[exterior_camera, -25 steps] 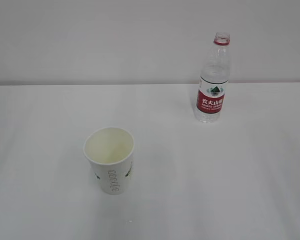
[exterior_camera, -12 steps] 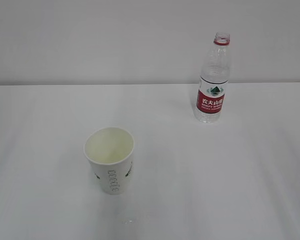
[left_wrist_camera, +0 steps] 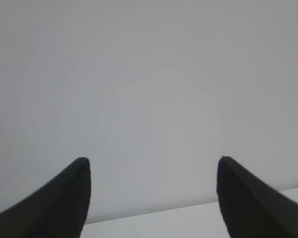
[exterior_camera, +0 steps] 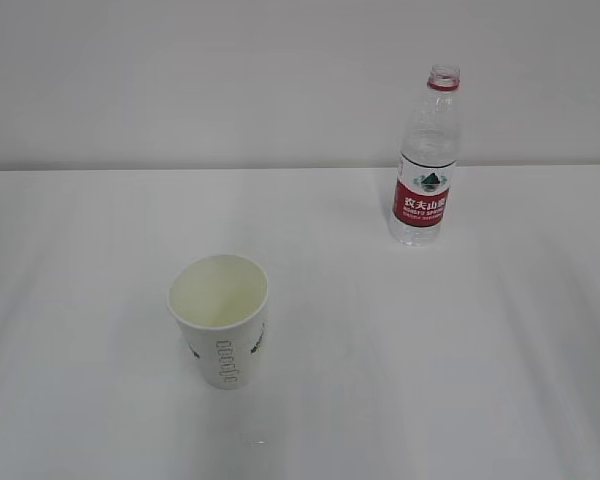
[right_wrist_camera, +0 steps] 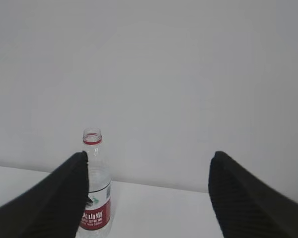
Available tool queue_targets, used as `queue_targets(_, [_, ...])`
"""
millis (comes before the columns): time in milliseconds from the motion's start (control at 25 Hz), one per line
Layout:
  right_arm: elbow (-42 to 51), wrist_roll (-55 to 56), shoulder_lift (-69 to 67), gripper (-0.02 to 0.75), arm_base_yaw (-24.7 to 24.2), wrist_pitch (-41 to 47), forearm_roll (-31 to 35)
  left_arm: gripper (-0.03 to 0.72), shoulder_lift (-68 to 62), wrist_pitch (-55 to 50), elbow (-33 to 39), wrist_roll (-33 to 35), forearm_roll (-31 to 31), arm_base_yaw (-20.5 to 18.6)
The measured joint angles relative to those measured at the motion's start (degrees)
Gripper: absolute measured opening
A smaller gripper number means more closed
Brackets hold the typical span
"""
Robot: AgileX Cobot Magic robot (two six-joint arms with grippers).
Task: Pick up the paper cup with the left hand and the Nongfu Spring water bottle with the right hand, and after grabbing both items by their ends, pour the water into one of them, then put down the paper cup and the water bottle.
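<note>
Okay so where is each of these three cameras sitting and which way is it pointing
Exterior view: raised in front, slanting down at the paper cup and Nongfu Spring water bottle on the white table; no robot parts show.
Left wrist view: on the left arm, facing the blank wall; open left gripper frames it.
Right wrist view: on the right arm, facing the wall; open right gripper.
Shared: the bottle appears in exterior and right wrist views.

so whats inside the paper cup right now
Only the pale cream inner wall of the paper cup shows through its open mouth; no pool of water is visible. The near rim hides the very bottom, so that part cannot be checked.
</note>
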State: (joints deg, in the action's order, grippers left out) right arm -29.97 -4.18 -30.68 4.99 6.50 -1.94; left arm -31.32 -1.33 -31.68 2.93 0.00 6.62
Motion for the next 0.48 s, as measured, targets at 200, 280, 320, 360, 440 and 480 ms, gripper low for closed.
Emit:
queue_targets(200, [0.00,0.00,-4.48,0.568,0.00,-7.46,0.00,0.579,-2.98,4.09,0.00,0.00,0.00,0.00])
queue_targets(280, [0.00,0.00,-6.38,0.568,0.00,-9.83,-0.05,0.579,-4.57,6.09,0.00,0.00,0.00,0.00])
queue_targets(320, [0.00,0.00,-7.19,0.568,0.00,-11.01,-0.05,0.579,-5.50,6.98,0.00,0.00,0.00,0.00])
queue_targets(360, [0.00,0.00,-8.19,0.568,0.00,-12.02,-0.05,0.579,-6.50,7.95,0.00,0.00,0.00,0.00])
queue_targets(440, [0.00,0.00,-10.05,0.568,0.00,-14.02,-0.05,0.579,-8.51,10.19,0.00,0.00,0.00,0.00])
queue_targets(480, [0.00,0.00,-11.07,0.568,0.00,-15.12,-0.05,0.579,-9.72,11.48,0.00,0.00,0.00,0.00])
